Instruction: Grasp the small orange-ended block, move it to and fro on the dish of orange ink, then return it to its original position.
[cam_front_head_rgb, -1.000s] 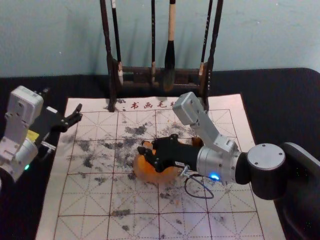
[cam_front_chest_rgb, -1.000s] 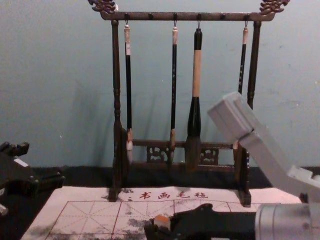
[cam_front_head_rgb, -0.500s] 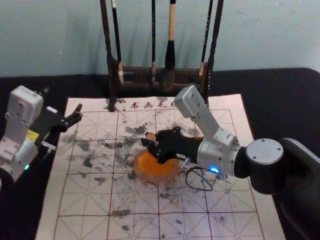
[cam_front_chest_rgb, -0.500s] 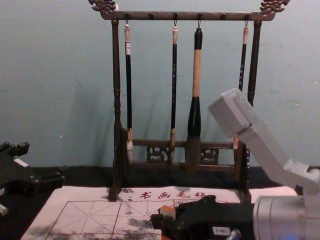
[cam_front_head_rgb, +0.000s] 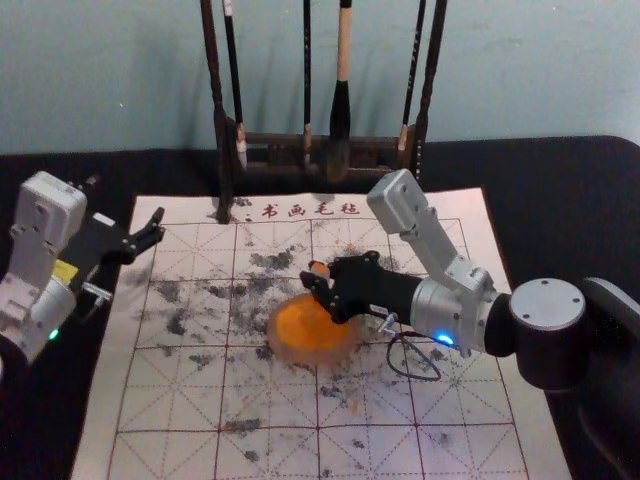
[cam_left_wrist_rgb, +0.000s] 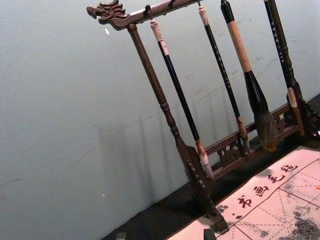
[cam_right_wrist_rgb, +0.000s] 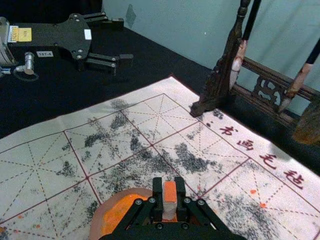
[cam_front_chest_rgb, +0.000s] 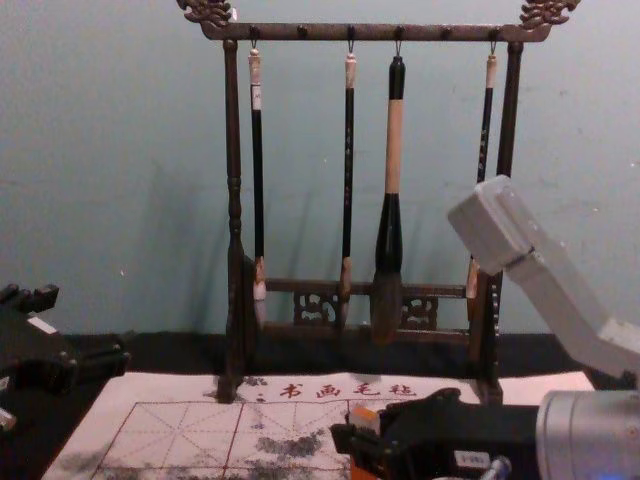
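Observation:
My right gripper (cam_front_head_rgb: 318, 280) is over the far right part of the orange ink dish (cam_front_head_rgb: 300, 340), with the small orange-ended block (cam_front_head_rgb: 319, 269) between its fingers. In the right wrist view, the right gripper (cam_right_wrist_rgb: 169, 200) is shut on the block (cam_right_wrist_rgb: 170, 192), its orange end up, and the dish (cam_right_wrist_rgb: 107, 212) is partly hidden behind the fingers. The chest view shows the block's orange top (cam_front_chest_rgb: 364, 415) at the gripper's tip. My left gripper (cam_front_head_rgb: 152, 238) stays parked at the left edge of the mat, its fingers apart; its fingertips just enter the left wrist view.
An ink-stained gridded mat (cam_front_head_rgb: 380, 450) lies on the black table (cam_front_head_rgb: 560, 200). Behind the dish, at the mat's far edge, stands a dark wooden rack (cam_front_chest_rgb: 232, 200) with several hanging brushes, among them a thick one (cam_front_chest_rgb: 391, 220).
The right gripper, holding the block, first shifted away from the robot, then to the right, uncovering more of the orange ink. The left arm has stayed still.

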